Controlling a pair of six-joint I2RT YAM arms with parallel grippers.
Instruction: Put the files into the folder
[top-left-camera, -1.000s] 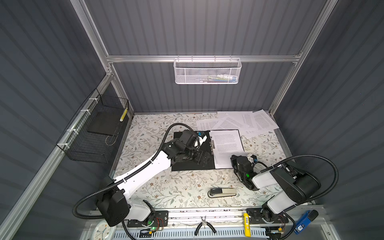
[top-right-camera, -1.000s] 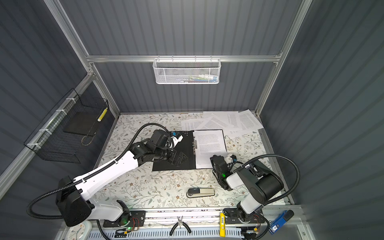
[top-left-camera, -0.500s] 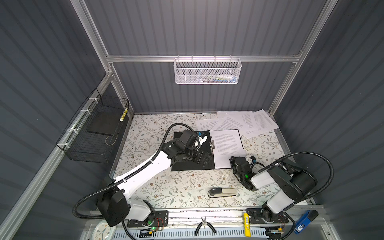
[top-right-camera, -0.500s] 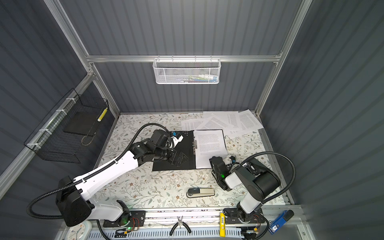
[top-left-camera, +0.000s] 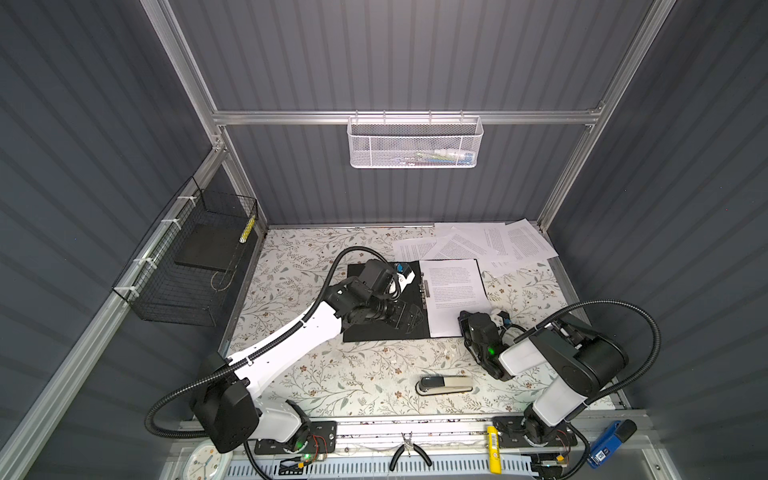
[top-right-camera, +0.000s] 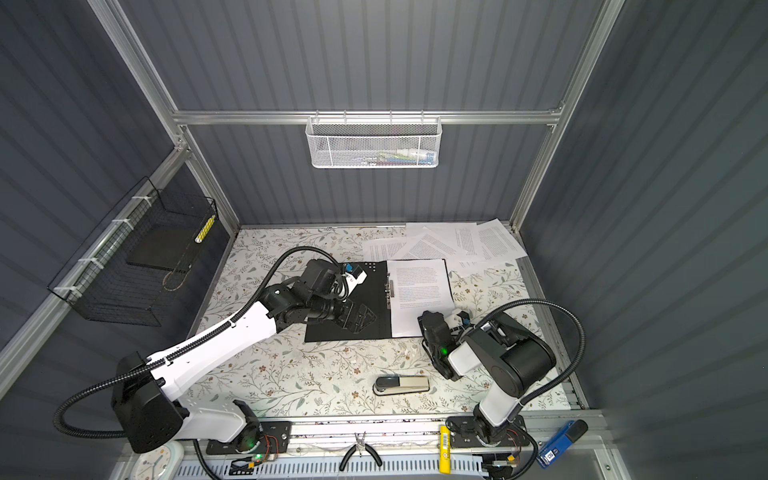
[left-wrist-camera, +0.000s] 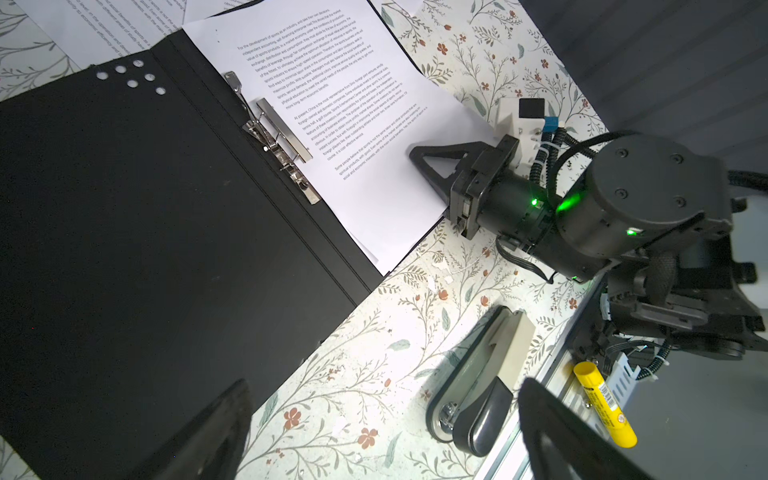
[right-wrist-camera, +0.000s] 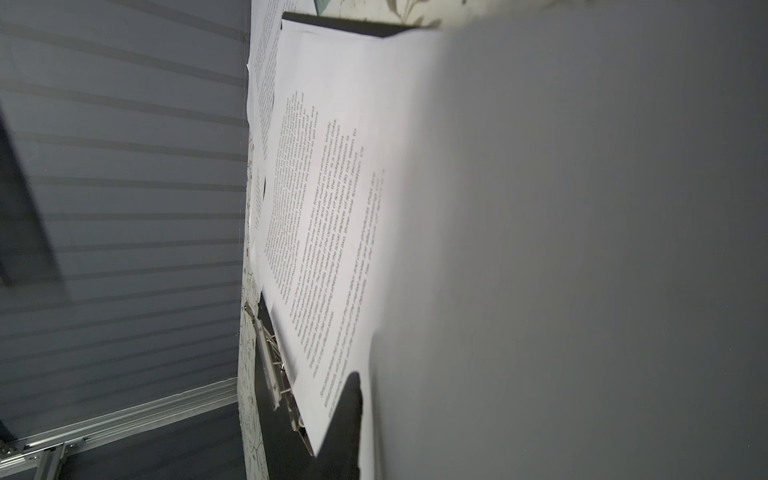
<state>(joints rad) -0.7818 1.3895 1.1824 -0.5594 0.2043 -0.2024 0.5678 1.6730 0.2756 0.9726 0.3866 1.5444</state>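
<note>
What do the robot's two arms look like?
The left arm and right arm have white shells, black joints and triangular, openwork black jaws. A ribbed black hose loops off each, and green lights dot the right wrist.

White basket (top-left-camera: 415, 143), contents: too small to tell in both top views.
Folder (left-wrist-camera: 124, 208), right-hand leaf: mostly hidden under a printed sheet (left-wrist-camera: 353, 124).
Right pincer (left-wrist-camera: 415, 154): one finger shows over that sheet; its gap cannot be read.
Left pincer (left-wrist-camera: 384, 384), fingers: cut off by the wrist picture's edge.
Sheet in right wrist view: near part blurred.
</note>
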